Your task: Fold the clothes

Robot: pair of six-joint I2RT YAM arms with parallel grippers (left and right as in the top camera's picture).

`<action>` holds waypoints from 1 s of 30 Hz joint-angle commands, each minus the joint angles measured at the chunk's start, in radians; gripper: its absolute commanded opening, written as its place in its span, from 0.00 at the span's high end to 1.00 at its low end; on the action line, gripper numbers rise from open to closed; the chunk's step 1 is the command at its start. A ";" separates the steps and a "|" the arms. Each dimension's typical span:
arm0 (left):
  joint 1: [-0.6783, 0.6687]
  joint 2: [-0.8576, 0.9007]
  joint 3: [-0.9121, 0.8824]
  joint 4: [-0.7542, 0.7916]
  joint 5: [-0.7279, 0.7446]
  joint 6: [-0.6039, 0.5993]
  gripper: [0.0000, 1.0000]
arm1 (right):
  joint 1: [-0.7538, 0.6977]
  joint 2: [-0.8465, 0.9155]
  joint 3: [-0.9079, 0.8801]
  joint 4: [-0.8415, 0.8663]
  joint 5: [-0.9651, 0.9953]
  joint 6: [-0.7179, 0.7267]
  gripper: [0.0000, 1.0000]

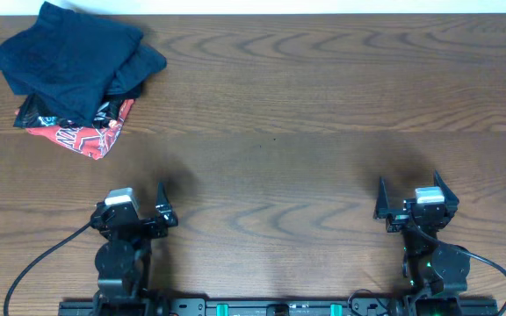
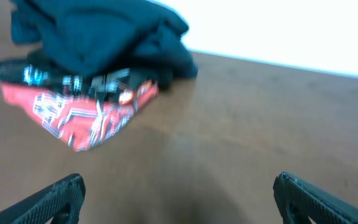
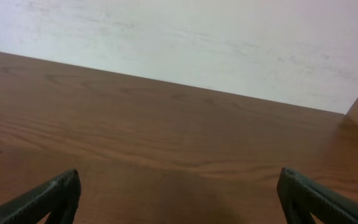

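Observation:
The dark navy clothes (image 1: 73, 57) lie bunched on top of a pile at the far left corner of the table. They also show in the left wrist view (image 2: 98, 37), ahead and to the left. My left gripper (image 1: 139, 215) is open and empty near the front edge, well short of the pile; its fingertips (image 2: 179, 193) frame bare wood. My right gripper (image 1: 408, 200) is open and empty at the front right, and its wrist view (image 3: 179, 193) shows only bare table and the white wall.
Under the navy fabric lies a red printed garment (image 1: 82, 136) with black and white patterns, seen also in the left wrist view (image 2: 82, 115). A wooden table (image 1: 279, 105) spans the view; a white wall (image 3: 197, 37) stands behind it.

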 commanded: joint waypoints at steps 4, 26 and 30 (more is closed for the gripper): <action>0.010 -0.019 -0.111 0.188 -0.016 0.014 0.02 | -0.003 -0.005 -0.002 -0.004 -0.007 -0.013 0.01; 0.011 -0.016 -0.111 0.170 0.022 0.021 0.02 | -0.003 -0.005 -0.002 -0.004 -0.007 -0.013 0.01; 0.011 -0.016 -0.111 0.170 0.022 0.021 0.02 | -0.003 -0.005 -0.002 -0.004 -0.007 -0.013 0.01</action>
